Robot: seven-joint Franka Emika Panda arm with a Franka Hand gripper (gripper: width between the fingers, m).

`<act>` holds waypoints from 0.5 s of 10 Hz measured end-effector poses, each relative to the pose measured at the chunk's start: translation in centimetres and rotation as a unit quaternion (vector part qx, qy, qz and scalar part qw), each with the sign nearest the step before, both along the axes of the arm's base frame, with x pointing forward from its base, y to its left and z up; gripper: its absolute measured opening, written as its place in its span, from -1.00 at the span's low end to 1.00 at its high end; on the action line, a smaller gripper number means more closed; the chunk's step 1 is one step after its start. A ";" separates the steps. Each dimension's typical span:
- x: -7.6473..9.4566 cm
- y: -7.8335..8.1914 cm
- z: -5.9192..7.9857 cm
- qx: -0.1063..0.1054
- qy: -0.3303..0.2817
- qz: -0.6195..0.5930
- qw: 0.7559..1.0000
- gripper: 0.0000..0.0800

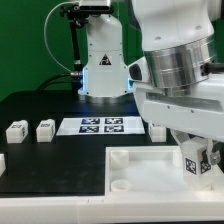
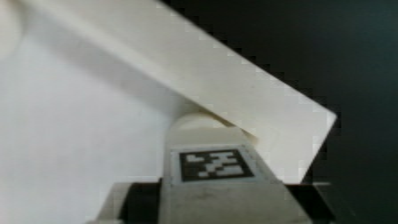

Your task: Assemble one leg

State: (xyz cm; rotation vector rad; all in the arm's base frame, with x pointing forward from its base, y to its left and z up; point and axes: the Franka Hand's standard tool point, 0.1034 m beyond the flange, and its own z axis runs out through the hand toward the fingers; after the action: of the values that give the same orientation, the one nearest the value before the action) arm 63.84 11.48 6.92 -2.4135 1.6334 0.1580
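My gripper is shut on a white leg block with a black-and-white tag and holds it at the near right corner of the large flat white tray-like piece. In the wrist view the held leg fills the space between the dark fingers, tag facing the camera, with the tray piece's wall just beyond it. Whether the leg touches the tray piece is not visible. Two more legs stand at the exterior view's left. Another leg stands near the gripper.
The marker board lies flat at mid-table in front of the robot base. A white piece sits at the left edge of the exterior view. The tray piece has a round socket near its front left corner.
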 end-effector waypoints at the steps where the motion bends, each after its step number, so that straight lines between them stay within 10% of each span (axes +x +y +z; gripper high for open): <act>1: 0.0 0.0 0.0 0.000 0.000 -0.002 1.000 -0.26; 5: -0.3 -0.1 -0.1 -0.004 -0.015 0.101 0.995 0.43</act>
State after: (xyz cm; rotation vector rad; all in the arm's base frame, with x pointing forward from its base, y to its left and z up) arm 63.57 11.40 6.82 -2.5703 1.3767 0.1467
